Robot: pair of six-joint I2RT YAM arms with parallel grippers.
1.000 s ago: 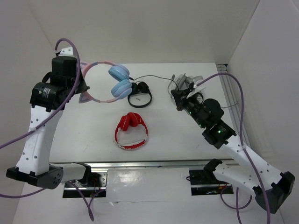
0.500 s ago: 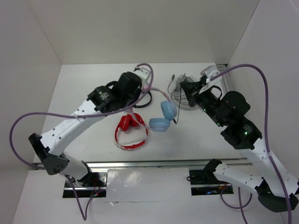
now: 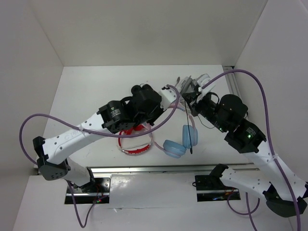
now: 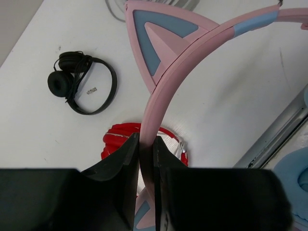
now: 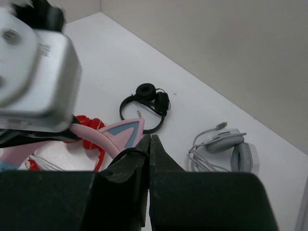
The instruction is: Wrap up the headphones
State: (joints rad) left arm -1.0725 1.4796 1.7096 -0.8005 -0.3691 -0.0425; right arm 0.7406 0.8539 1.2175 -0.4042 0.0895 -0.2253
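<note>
A: Left gripper [image 4: 146, 144]?
B: Closed to a narrow gap on the pink headband [image 4: 161, 91]. The headphones [image 3: 174, 148] appear lifted, cups at lower centre of the top view.
A: Right gripper [image 5: 148, 144]?
B: Pinched almost shut, apparently on the cable [image 5: 126, 152].
A: Change?
B: Within a second the pair has swung from upper left to centre, meeting the right arm. Winding looks ready, not begun.
A: Containers?
B: None seen. Red pair [image 4: 113, 142] and black pair [image 5: 144, 98] lie loose.

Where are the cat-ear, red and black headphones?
cat-ear headphones [image 4: 161, 101], left wrist view, pink headband.
red headphones [image 4: 115, 142], left wrist view, headband.
black headphones [image 4: 59, 84], left wrist view, ear cup.
</note>
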